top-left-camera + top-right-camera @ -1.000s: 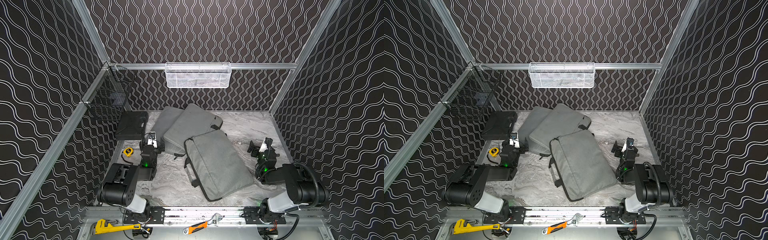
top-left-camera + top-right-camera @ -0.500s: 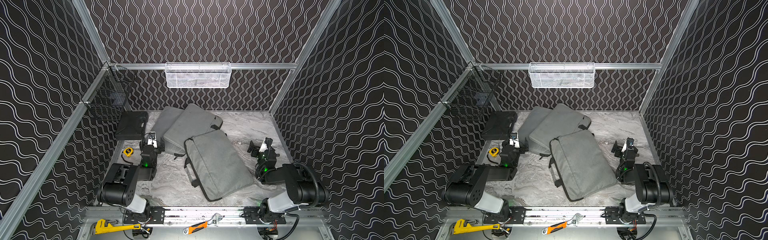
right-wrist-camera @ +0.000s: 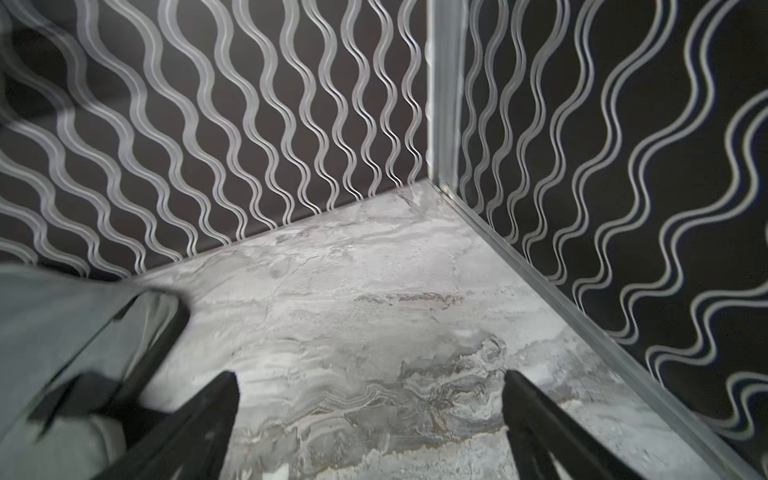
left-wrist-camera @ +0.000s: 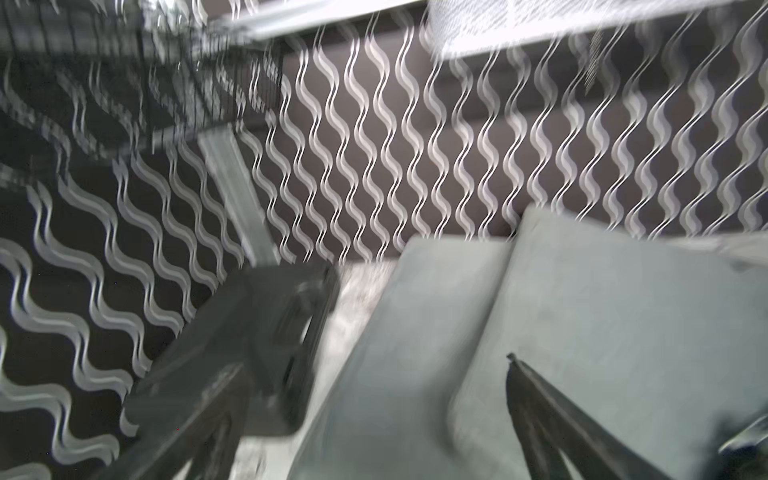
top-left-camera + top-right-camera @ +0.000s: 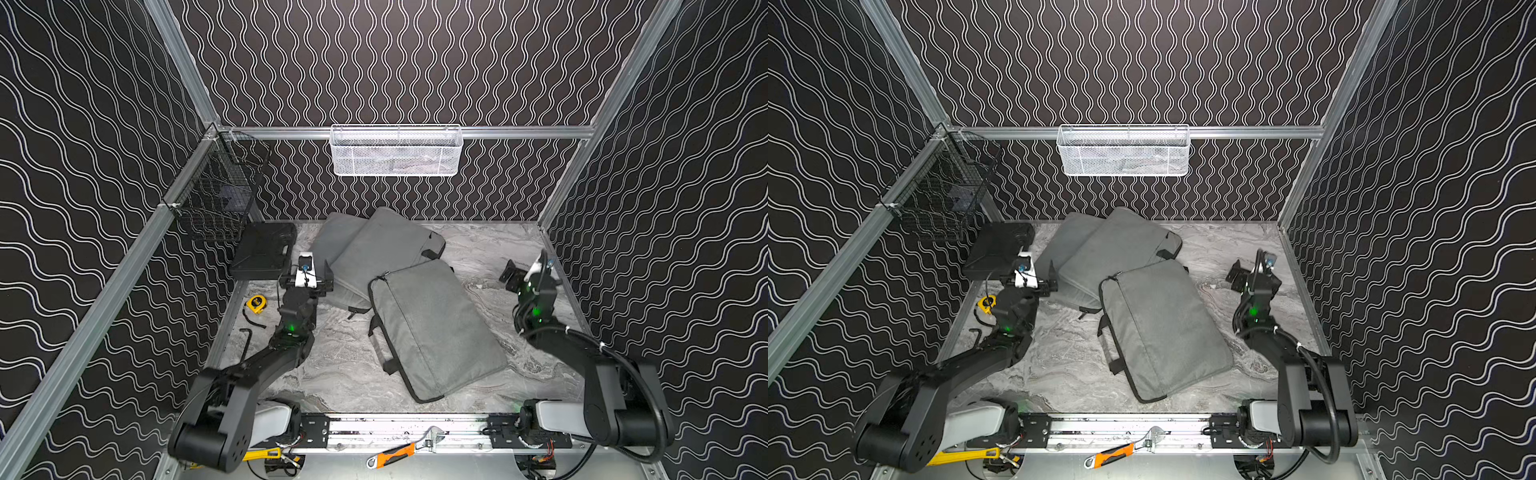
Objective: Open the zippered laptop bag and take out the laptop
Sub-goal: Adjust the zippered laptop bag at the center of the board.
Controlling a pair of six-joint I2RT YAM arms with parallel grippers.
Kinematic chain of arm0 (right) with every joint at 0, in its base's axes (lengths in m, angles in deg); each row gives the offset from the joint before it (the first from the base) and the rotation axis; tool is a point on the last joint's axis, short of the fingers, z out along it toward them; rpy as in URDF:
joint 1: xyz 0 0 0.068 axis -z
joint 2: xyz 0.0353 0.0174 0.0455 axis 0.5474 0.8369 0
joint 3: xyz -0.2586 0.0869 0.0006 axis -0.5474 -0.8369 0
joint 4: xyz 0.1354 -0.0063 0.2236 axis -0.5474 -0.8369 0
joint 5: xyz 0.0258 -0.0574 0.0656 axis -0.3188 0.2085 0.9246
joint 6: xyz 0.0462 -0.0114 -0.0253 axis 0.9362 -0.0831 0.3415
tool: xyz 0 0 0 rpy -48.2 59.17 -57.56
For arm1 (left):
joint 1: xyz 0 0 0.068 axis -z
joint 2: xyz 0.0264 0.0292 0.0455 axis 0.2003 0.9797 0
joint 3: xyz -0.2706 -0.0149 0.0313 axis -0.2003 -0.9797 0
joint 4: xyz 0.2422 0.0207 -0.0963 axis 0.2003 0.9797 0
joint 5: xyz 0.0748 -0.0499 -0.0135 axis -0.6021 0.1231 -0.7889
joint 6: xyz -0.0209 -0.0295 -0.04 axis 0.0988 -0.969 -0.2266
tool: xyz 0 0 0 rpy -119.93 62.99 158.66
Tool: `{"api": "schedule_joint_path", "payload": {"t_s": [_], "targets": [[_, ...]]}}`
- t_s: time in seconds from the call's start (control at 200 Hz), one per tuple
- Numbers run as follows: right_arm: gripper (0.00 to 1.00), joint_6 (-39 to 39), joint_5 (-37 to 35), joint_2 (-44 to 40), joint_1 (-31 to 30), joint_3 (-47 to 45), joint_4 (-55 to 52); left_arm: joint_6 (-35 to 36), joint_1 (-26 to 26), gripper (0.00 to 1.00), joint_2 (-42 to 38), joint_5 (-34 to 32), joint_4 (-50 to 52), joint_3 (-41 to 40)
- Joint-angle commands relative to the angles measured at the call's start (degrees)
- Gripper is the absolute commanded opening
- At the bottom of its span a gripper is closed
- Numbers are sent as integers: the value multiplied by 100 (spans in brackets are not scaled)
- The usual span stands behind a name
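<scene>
**Top views.** In both top views the laptop bag (image 5: 432,328) is lying flat at the middle of the worktop (image 5: 490,257), skewed, with one corner reaching toward the near edge. It is appearing closed, and the laptop is not showing, so it is presumably sitting inside. Two rear bags (image 5: 386,245) are overlapping by the far edge, a black case (image 5: 264,249) is occupying the far-left corner, and a tape measure (image 5: 255,304) is lying by the left edge. The left claw (image 5: 308,276) is hovering spread beside the rear bags, apart from the laptop bag. The right claw (image 5: 525,270) is hovering spread near the right edge, pinching nothing.

**Left wrist view.** This view is heavily blurred. The left claw (image 4: 374,365) is standing spread over the rear bags (image 4: 602,316), with the black case (image 4: 249,340) alongside.

**Right wrist view.** The right claw (image 3: 370,376) is gaping over bare worktop (image 3: 353,291). A grey bag corner (image 3: 62,332) is showing, but which bag it belongs to cannot be told.

**Technique.** The step in hand is judged to be the approach to the zip (image 5: 371,299), whose slider is too small to locate with certainty. One claw should be pinning the fabric beside the track while the other is pinching the pull tab. That claw should be drawing the tab low along the track and easing round the corner, so that the soft bag is neither dragging nor bunching
</scene>
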Motion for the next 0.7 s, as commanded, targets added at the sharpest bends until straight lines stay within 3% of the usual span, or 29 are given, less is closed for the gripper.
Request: {"api": "schedule_joint_path", "payload": {"t_s": [0.0, 0.06, 0.15, 0.265, 0.38, 0.45, 0.536, 0.696], "targets": [[99, 858, 233, 112, -91, 528, -2822, -875, 9, 97, -83, 465, 1613, 600], [99, 1000, 633, 145, -249, 562, -3370, -1568, 10, 96, 70, 720, 2936, 1285], [99, 1464, 1413, 11, -298, 456, -4138, -2114, 22, 88, 483, 1755, 4121, 2083], [99, 2202, 2127, -662, -480, 73, -4652, -2612, 71, 84, 889, 3244, 4166, 2264], [98, 2921, 2211, -1395, -998, -114, -5182, -2910, 160, 80, 1266, 4442, 4237, 2327], [97, 3358, 2345, -1634, -1257, -189, -5513, -2929, 175, 72, 1611, 5129, 4567, 2531], [96, 3788, 2694, -1756, -1444, -322, -5797, -2938, 239, 64, 1926, 5406, 4745, 2631], [98, 4450, 2734, -1971, -2036, -483, -6134, -3000, 450, 63, 2183, 5519, 4721, 2564]]}}
